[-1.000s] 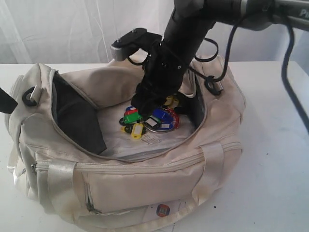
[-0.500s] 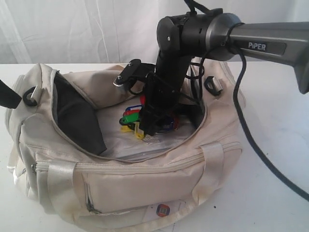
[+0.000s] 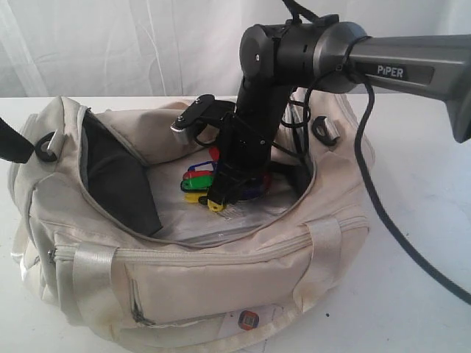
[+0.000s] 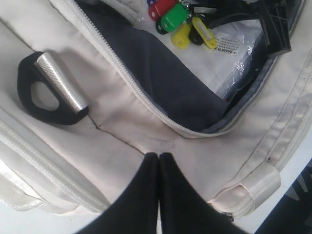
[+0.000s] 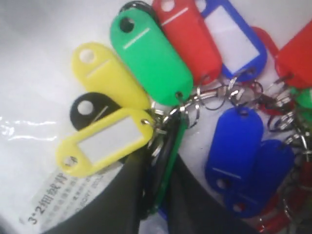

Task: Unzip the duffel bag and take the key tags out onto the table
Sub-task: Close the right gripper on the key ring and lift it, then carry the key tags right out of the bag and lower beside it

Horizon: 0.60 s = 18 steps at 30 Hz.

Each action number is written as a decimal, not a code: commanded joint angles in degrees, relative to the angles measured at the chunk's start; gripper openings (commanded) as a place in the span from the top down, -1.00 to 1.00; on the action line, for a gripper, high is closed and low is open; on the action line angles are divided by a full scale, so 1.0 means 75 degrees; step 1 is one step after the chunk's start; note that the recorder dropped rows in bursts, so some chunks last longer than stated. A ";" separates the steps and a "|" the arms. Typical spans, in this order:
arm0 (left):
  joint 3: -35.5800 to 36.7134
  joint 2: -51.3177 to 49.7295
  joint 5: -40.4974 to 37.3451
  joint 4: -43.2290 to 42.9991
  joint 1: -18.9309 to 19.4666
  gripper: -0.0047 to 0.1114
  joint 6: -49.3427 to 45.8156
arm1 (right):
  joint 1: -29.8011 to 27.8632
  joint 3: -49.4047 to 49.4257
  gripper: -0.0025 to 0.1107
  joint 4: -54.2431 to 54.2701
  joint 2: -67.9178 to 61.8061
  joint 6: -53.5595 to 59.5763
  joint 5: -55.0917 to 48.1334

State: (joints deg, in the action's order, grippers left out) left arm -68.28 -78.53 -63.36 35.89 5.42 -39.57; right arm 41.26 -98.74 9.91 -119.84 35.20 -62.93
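The cream-white duffel bag (image 3: pixel 221 279) lies unzipped on the white table (image 3: pixel 419 294), its dark grey lining showing. The key tags (image 3: pixel 197 179) lie bunched on a plastic sheet on the bag's floor. My right gripper (image 3: pixel 219 200) reaches down into the opening. In the right wrist view its jaws (image 5: pixel 160 163) are shut on a green tag held edgewise and a black one, beside the yellow tag (image 5: pixel 105 141) of the key tags (image 5: pixel 151 58). My left gripper (image 4: pixel 158 157) is shut, its tips held above the bag's (image 4: pixel 122 131) end fabric near a black strap ring (image 4: pixel 48 92).
A clear plastic sheet with printed text (image 5: pixel 39 204) covers the bag's floor under the tags. The right arm and its cable (image 3: pixel 383 206) cross above the bag's far right side. A curtain hangs behind the table. Bare tabletop shows to the bag's right.
My right gripper has dropped lower into the bag onto the tags and its jaws have closed on them. The left gripper and the bag have stayed put.
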 commanded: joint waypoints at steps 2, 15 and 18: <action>0.0045 0.0076 -0.0120 0.0176 0.0012 0.92 0.0027 | 0.0017 -0.0069 0.96 0.0148 0.0576 0.0061 -0.0271; 0.0045 0.0076 -0.0135 0.0175 0.0012 0.92 0.0027 | 0.0017 -0.0636 0.96 0.0100 0.2082 -0.0301 -0.0009; 0.0045 0.0076 -0.0150 0.0175 0.0012 0.92 0.0027 | 0.0003 -0.0698 0.96 0.0077 0.2390 -0.0328 0.0021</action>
State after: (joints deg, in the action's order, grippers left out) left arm -68.28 -78.53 -63.33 35.89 5.42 -39.57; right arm 41.30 -103.28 10.50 -104.26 33.46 -63.59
